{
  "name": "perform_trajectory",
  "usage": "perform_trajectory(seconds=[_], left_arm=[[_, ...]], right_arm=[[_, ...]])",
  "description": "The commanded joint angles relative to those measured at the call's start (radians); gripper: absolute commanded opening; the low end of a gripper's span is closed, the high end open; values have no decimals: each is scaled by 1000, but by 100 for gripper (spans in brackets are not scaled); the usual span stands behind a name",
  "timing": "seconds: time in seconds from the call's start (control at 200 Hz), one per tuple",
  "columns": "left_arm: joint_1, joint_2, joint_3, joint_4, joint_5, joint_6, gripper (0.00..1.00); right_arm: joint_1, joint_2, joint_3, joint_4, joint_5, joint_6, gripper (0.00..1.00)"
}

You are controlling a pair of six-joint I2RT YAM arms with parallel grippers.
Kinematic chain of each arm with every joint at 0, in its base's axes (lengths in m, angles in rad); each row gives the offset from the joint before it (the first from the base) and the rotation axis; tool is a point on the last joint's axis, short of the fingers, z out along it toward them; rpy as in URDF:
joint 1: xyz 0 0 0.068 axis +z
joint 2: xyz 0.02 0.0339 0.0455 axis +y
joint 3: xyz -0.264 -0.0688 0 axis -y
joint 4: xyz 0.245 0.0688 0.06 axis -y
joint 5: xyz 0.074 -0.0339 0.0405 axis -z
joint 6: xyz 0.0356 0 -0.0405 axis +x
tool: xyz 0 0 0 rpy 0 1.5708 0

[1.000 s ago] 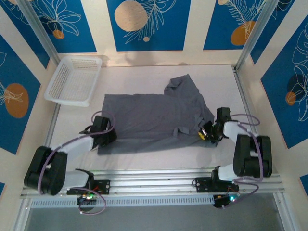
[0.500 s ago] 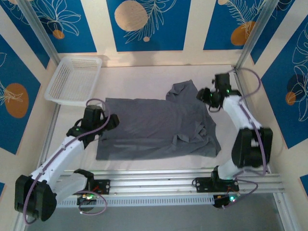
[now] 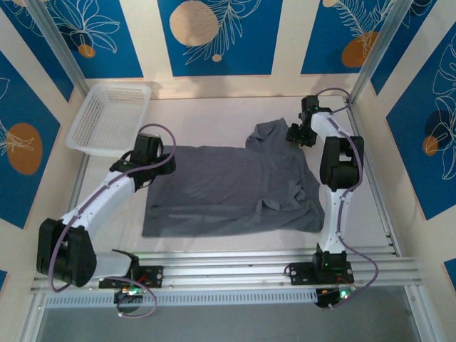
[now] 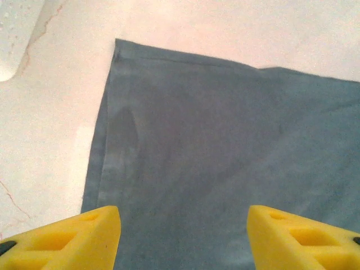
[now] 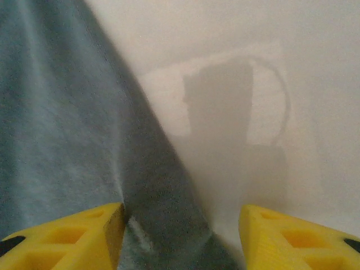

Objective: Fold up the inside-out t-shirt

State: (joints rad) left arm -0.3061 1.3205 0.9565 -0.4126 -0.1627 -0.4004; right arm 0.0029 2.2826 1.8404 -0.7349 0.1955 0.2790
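The inside-out t-shirt point(image 3: 228, 185) lies on the white table as a slate-grey, roughly rectangular spread, with a rumpled sleeve at its far right and folds near its right front. My left gripper point(image 3: 148, 158) hovers over the shirt's far left corner, open, with flat grey cloth point(image 4: 225, 140) between its yellow fingers point(image 4: 90, 236). My right gripper point(image 3: 296, 134) is at the far right sleeve, also open. In the right wrist view point(image 5: 180, 225), a ridge of the cloth point(image 5: 56, 124) runs between its fingers, close to the left one.
A white mesh basket point(image 3: 110, 117) stands at the far left of the table, its corner just beyond the shirt point(image 4: 14, 34). Bare white table point(image 3: 206, 117) lies behind the shirt. Metal frame posts point(image 3: 370, 64) and a rail bound the right side.
Both arms have swung from the shirt's near corners out to its far side. Both grippers went from shut to open.
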Motion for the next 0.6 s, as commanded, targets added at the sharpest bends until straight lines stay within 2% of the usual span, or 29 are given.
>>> perform_trajectory(seconds=[0.0, 0.055, 0.16, 0.245, 0.445, 0.595], left_arm=[[20, 63, 66, -47, -24, 22, 61], [25, 104, 99, -67, -24, 10, 60], [29, 191, 177, -101, -38, -6, 59], [34, 275, 260, -129, -96, -9, 58], [64, 529, 515, -219, -312, 22, 44], [106, 715, 677, -268, -341, 53, 43]], right_arm=[[10, 20, 50, -79, -5, 4, 52], [6, 24, 51, -78, -24, 20, 45], [-8, 13, 62, -77, -69, 34, 13], [-9, -39, 64, -72, -55, 24, 1], [-19, -201, -65, 21, -57, 32, 0], [-23, -236, -130, 53, -68, 43, 0]])
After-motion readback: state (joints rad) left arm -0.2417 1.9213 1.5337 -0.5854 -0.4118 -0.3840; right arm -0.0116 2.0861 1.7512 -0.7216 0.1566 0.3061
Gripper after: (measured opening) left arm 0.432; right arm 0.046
